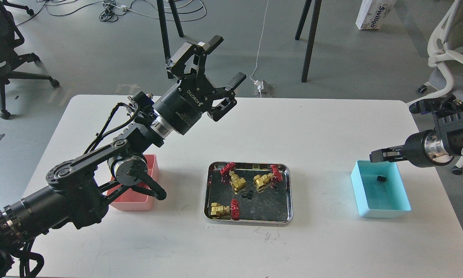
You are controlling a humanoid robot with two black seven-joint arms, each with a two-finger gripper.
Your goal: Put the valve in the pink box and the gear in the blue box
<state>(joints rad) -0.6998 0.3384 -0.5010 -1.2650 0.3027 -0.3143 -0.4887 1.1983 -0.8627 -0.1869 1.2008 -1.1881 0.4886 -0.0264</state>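
Gear (380, 178) sits in blue box (382, 206); 3 valves (236, 183) remain in steel tray (289, 193). Pink box (151, 181) contents hidden. Left gripper (222, 63) wide open, empty; right gripper (375, 156) unclear.

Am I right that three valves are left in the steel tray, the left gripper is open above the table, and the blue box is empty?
Not quite: the blue box is not empty. The head view shows a small black gear lying inside it, just below the right gripper. The rest holds: three valves remain in the steel tray, and the left gripper is open above the table.
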